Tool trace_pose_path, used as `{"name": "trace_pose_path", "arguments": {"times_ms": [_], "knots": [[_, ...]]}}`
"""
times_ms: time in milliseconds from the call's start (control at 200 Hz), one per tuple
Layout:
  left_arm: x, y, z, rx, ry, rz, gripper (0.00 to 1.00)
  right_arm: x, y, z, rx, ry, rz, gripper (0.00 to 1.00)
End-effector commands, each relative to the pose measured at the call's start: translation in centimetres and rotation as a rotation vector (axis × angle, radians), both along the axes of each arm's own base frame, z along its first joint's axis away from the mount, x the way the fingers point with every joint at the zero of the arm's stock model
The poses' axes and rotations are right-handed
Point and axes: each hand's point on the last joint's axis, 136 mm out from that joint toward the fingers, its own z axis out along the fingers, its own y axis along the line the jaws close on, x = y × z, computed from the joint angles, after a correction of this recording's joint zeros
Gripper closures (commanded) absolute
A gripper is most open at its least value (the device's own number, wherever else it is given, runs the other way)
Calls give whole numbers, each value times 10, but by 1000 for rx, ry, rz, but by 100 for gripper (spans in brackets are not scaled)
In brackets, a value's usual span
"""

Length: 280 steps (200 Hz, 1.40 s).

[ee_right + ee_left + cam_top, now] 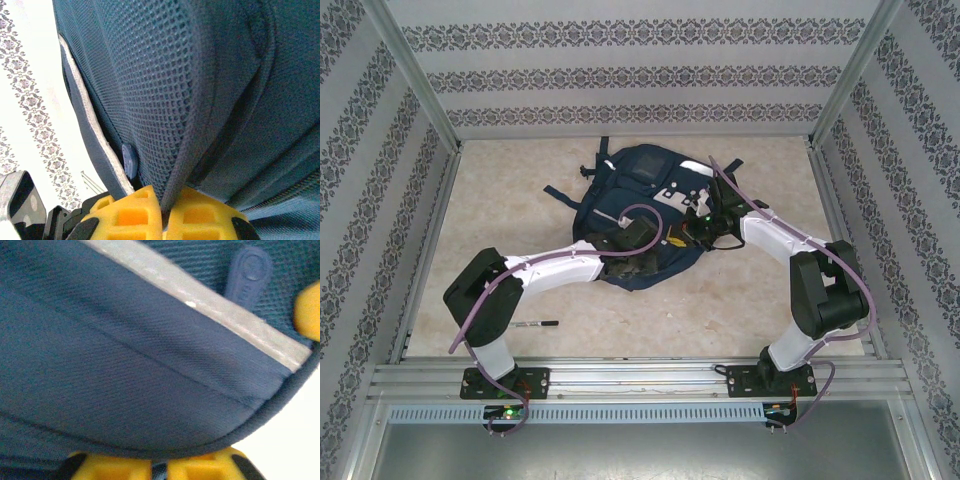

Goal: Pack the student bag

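- Navy fabric of the student bag (pixel 645 205) is lying crumpled at the middle of the table (pixel 520 180), between both arms.
- The right gripper (pixel 165 212) is pinching a mesh-backed fold tight between its yellow pads (pixel 200 220). A hard pull risks dragging the whole bag instead of opening it.
- The left gripper (pixel 159 467) is nearly closed, seemingly clamping the piped edge below the grey reflective stripe (pixel 200 310). So thin a bite risks slipping free under tension.
- A pen (pixel 532 324) is lying near the left arm's base, well apart from the bag.
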Motion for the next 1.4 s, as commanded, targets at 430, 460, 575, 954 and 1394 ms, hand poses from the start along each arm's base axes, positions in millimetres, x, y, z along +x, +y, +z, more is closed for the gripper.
{"name": "trace_pose_path", "arguments": {"times_ms": [430, 460, 575, 954, 1394], "knots": [[-2, 78, 42, 165, -188, -13, 100, -11, -26, 11, -40, -34, 56, 100], [-2, 83, 44, 168, -190, -19, 100, -10, -28, 10, -42, -35, 52, 100], [0, 94, 44, 164, -186, -58, 100, -9, -35, 5, -88, -50, 60, 100], [-13, -4, 47, -180, -127, -379, 47, -6, -19, 13, 17, -11, 58, 100], [-3, -32, 23, -154, -127, -453, 53, -8, -16, 14, 37, 8, 68, 100]]}}
